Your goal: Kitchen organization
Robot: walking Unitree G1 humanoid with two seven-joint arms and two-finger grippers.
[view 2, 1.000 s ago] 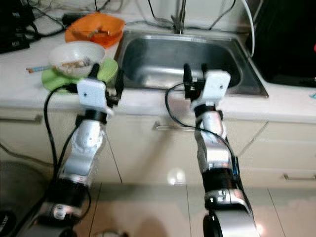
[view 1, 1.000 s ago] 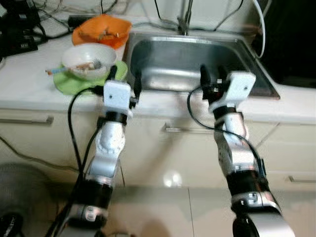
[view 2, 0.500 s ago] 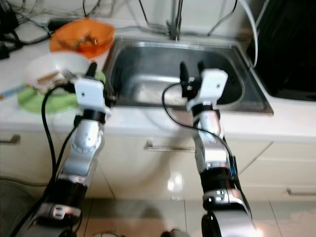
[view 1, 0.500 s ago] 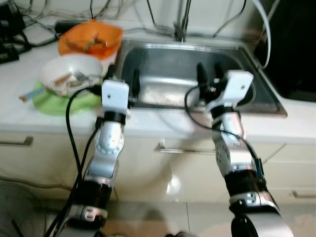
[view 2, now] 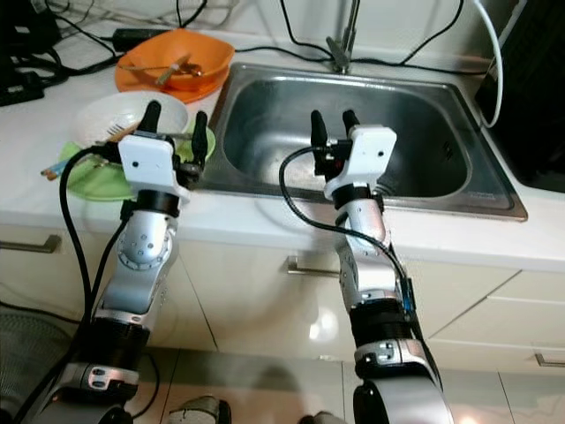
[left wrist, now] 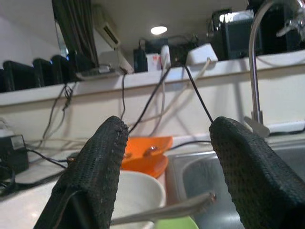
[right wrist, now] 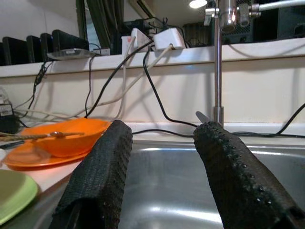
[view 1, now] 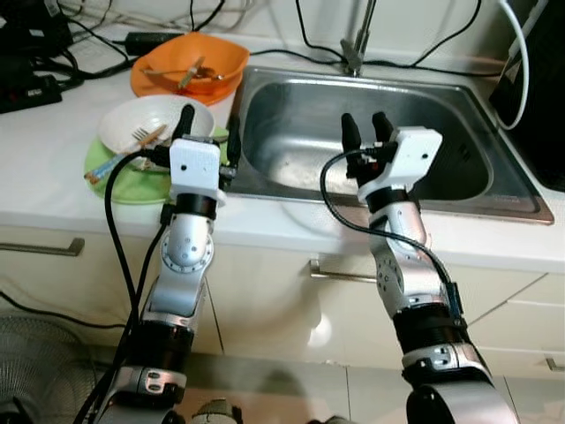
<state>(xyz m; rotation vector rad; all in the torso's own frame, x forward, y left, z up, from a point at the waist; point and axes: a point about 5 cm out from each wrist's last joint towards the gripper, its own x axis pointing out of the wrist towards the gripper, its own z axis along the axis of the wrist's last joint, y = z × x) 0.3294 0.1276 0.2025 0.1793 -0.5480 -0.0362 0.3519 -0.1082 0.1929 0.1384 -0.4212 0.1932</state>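
A white bowl (view 1: 132,125) holding a fork and utensils sits on a green plate (view 1: 110,172) on the white counter, left of the steel sink (view 1: 296,119). Behind it rests an orange bowl (view 1: 190,66) with cutlery, on an orange plate. My left gripper (view 1: 208,129) is open, hovering at the sink's left rim right beside the white bowl (left wrist: 138,195). My right gripper (view 1: 366,128) is open above the sink basin, nothing between its fingers. The orange bowl (right wrist: 57,136) and the tap (right wrist: 218,62) lie ahead in the right wrist view.
The tap (view 1: 357,44) stands at the sink's back edge. Black cables and power strips (view 1: 31,88) crowd the counter's back left. A dark appliance (view 1: 543,97) stands at the right. Cabinet drawers with handles (view 1: 340,274) lie below the counter's front edge.
The camera has come closer and shifted, so the counter and sink sit lower in view. Both grippers stay open, raised over the counter edge.
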